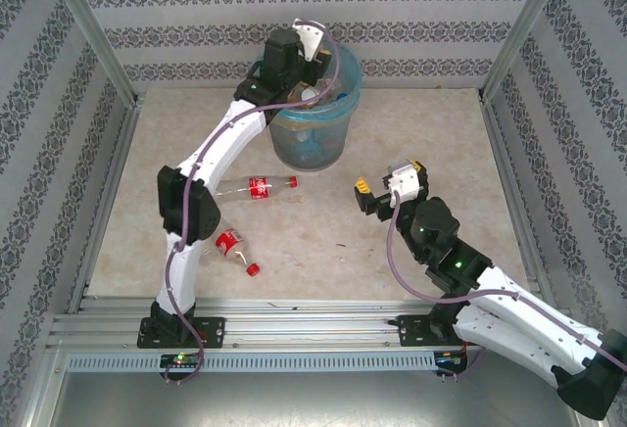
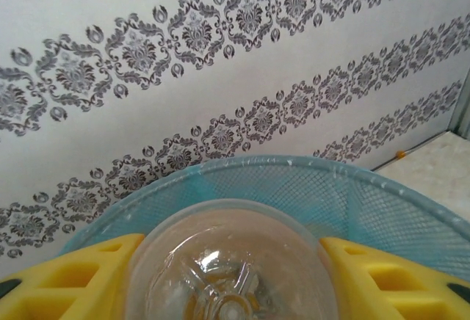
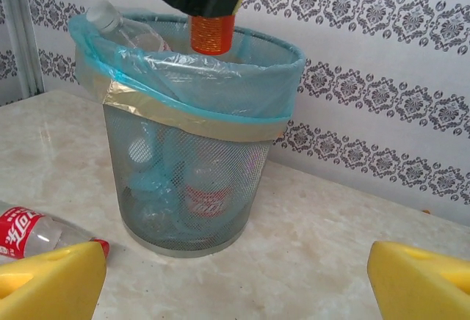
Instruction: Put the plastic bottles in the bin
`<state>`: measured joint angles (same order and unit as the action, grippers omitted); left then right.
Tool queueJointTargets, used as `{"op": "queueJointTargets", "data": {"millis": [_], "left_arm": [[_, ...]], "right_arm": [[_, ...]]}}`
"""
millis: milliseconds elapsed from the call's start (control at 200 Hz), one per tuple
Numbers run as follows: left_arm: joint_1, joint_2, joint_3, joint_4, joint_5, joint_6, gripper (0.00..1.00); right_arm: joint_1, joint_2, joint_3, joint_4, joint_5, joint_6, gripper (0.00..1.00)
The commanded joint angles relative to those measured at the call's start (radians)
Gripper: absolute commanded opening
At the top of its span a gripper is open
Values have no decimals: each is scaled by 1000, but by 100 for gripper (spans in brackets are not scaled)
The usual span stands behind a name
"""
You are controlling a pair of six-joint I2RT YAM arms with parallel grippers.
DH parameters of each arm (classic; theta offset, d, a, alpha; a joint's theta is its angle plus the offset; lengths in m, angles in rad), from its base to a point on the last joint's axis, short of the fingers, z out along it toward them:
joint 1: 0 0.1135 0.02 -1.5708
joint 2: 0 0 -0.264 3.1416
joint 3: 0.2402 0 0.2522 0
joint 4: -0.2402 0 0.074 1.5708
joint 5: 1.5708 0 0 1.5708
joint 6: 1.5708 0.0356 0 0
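- Plastic bottles (image 3: 209, 199) already lie inside the bin (image 3: 183, 125): through its mesh wall I can see one with a red label and some clear ones around it, and one more clear bottle (image 3: 121, 26) leans up over the left side of the rim; the exact count I cannot tell
- The bin stands at the far side of the table (image 1: 431, 153), about in the middle, and it is lined with a light-blue bag
- The left gripper (image 2: 231, 283) hangs right above the bin opening, and its yellow fingers (image 2: 73, 276) are pinching an orange-label bottle (image 3: 211, 34), which points down toward the bag; in the left wrist view the round clear bottom of this bottle sits between the two fingers, with the bin rim just behind it
- I judge that this bottle is at the step of release: it is over the bin but not yet dropped in
- The right gripper (image 3: 235, 276) is on the right part of the table, well apart from the bin and facing it; its jaws are spread wide and nothing is between them
- Two bottles lie on the table, both left of the bin and nearer than it: the red-cap bottle (image 1: 257, 187) lies near the bin, and the second red-label bottle (image 1: 235, 247) lies closer to the near edge, just beside the left arm
- A good part of the task looks done; what is left, as I judge, is to let go the held bottle and then to bring in these two
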<state>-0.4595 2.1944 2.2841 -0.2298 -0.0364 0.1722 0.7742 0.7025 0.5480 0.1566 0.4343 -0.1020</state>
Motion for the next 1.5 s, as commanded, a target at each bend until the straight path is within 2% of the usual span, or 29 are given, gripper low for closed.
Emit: {"op": "queueJointTargets", "data": {"millis": [0,220,265,335,365,495,580,664,814,899,964,1159,1274,1369,1494], "left_arm": [[-10,81,142,-143,-17,51,1],[-10,136,226,-154,9,32,5],[-10,136,230,-156,34,19,13],[-11,131,239,-164,74,0,44],[-11,125,239,-164,96,-9,52],[-10,86,239,-160,149,-70,58],[-11,48,237,-169,229,-129,62],[-12,20,237,-178,313,-174,75],[-14,10,243,-218,322,-181,78],[-13,9,242,-237,304,-184,78],[-15,3,241,-241,320,-190,74],[-19,2,239,-258,322,-199,46],[-18,13,240,-289,250,-186,31],[-7,44,244,-330,201,-174,22],[22,76,238,-370,199,-219,17]], "right_arm": [[-8,8,36,6,-11,24,92],[-9,23,40,-9,-28,44,91],[-9,22,40,-14,-25,49,91],[-9,17,39,-17,-23,54,92],[-10,14,38,-17,-23,57,91],[-9,4,38,-19,-21,65,91],[-7,-4,38,-25,-22,67,91],[-9,-5,34,-21,-15,68,91],[-9,7,38,-15,-19,71,91],[-8,8,44,-20,-28,74,91],[-9,5,46,-27,-32,77,91],[-7,-17,35,-35,-21,90,90],[-8,-18,32,-37,-23,101,89],[-8,-12,34,-38,-26,101,89],[-8,-4,35,-39,-26,102,89]]}}
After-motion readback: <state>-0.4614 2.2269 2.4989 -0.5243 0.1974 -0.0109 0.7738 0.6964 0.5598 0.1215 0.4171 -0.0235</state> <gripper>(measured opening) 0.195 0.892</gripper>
